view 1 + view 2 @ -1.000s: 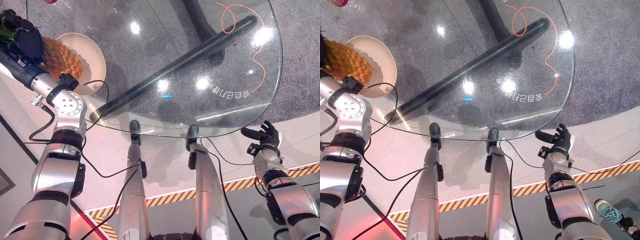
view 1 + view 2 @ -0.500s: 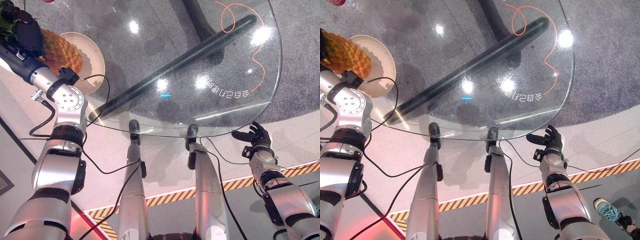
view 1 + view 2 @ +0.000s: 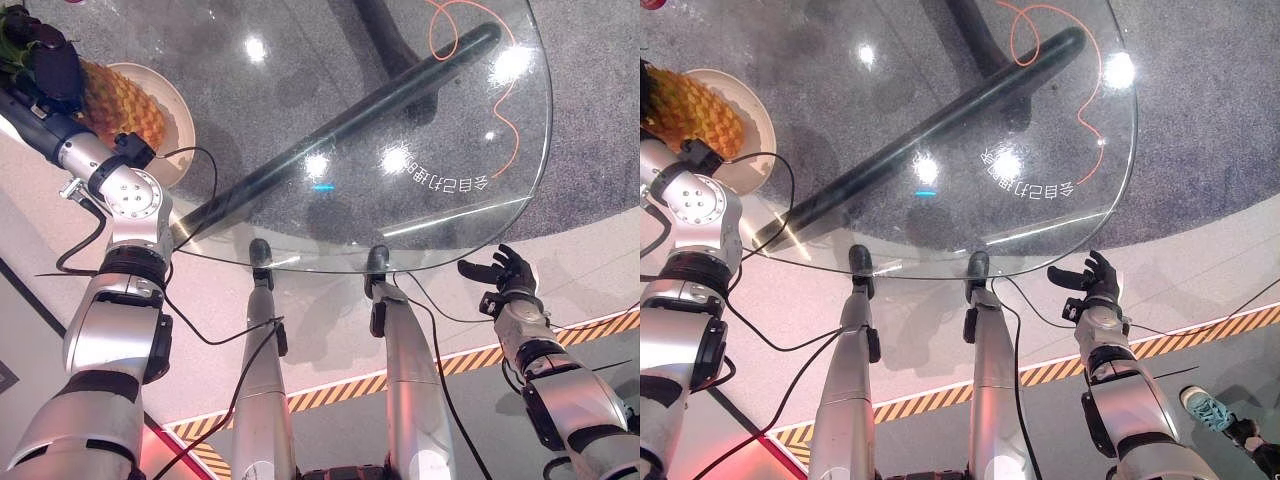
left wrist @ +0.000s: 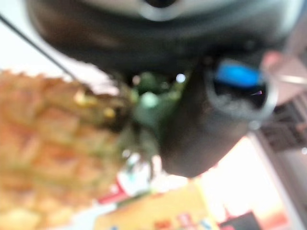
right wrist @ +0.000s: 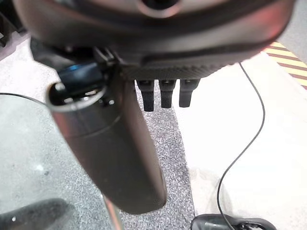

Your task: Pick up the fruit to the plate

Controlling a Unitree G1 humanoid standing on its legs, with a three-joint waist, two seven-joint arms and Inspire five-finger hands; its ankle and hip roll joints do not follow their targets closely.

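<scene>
My left hand point(image 3: 48, 62) is shut on the pineapple point(image 3: 112, 100) at its green crown end, at the far left of the glass table point(image 3: 420, 225). The orange-brown fruit lies across the cream plate point(image 3: 172, 128), and I cannot tell whether it rests on the plate or hangs just above it. The left wrist view has the pineapple point(image 4: 48, 158) and its crown point(image 4: 144, 103) close against my thumb point(image 4: 206, 129). My right hand point(image 3: 500, 277) hovers off the table's near right edge, open and holding nothing, its fingers point(image 5: 163, 93) straight.
A dark table base point(image 3: 350, 115) shows through the glass. An orange line is printed on the glass at the far right of the table. Striped floor tape point(image 3: 330, 390) runs below the near edge. A person's shoe point(image 3: 1206, 405) is at the lower right.
My left hand has shifted the pineapple slightly farther along over the plate. My right hand has turned and drifted in towards the table's edge. The camera has moved a little.
</scene>
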